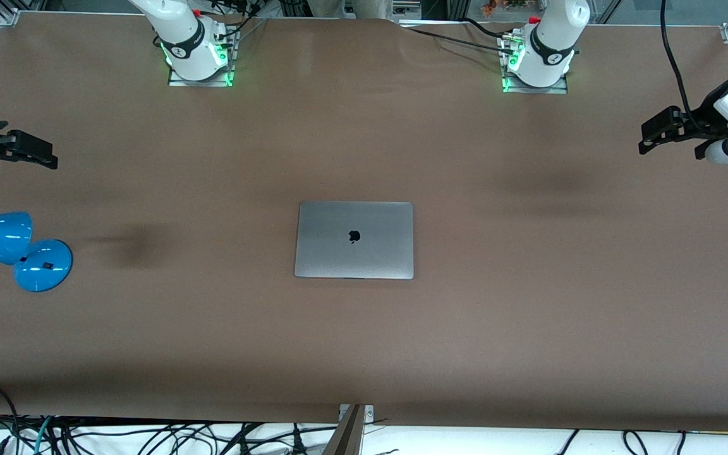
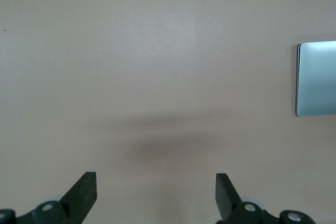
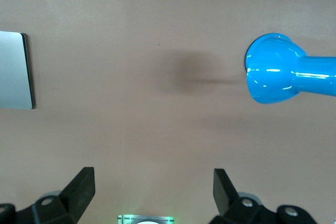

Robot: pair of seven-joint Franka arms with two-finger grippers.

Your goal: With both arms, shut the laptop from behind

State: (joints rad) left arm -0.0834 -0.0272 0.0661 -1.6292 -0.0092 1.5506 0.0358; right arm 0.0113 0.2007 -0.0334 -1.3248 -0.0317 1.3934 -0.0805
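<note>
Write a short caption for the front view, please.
Closed laptop lies mid-table; left gripper and right gripper hang open at the table's ends.

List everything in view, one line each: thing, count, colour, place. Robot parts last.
laptop: one, silver-grey, lid shut flat, middle of the table.
lamp: one, blue, standing at the right arm's end of the table.
table: one, brown cover.
cables: several, black, below the table edge nearest the front camera.
left tool: one, black, open, up over the left arm's end of the table.
right tool: one, black, open, up over the right arm's end, above the lamp.
arm bases: two, white, green-lit, along the table's top edge.
</note>
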